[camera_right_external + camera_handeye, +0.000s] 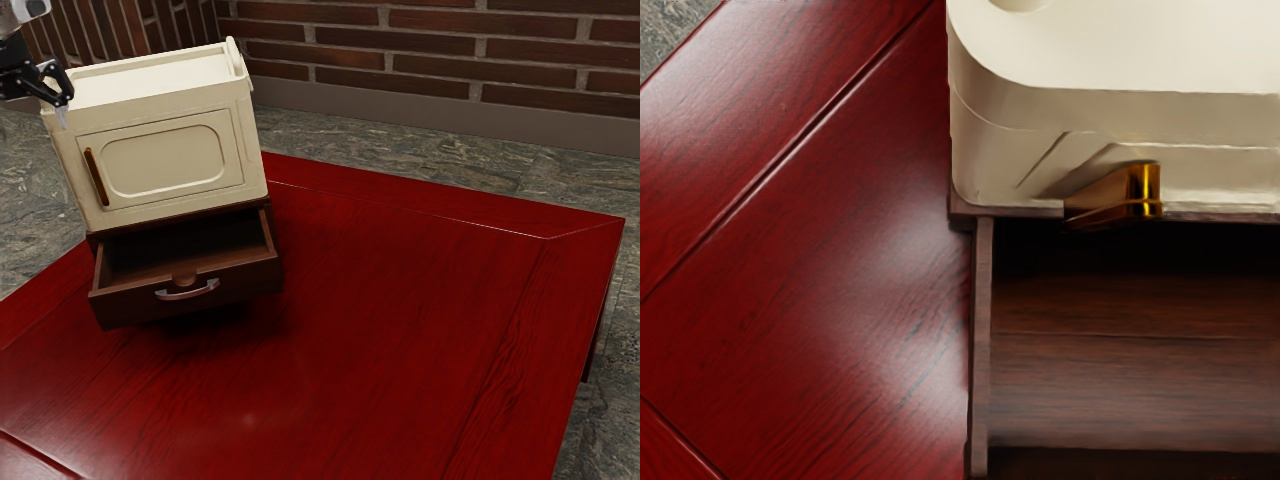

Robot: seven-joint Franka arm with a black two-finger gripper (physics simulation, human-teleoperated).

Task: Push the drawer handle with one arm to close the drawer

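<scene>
Drawer handle (188, 295): long axis crosswise, parallel to the drawer front. Drawer (240, 284): pulled out beneath the cream cabinet (165, 160), front facing the exterior camera. Jaws (62, 97): near the cabinet's upper corner at the exterior view's left; spread or pressed together, indeterminable.

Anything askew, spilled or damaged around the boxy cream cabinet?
Yes: the cabinet sits at an angle to the edges of the glossy red wooden table, so looks askew. Its dark-brown wooden drawer stands open, expected before closing. No spill or damage visible.
</scene>
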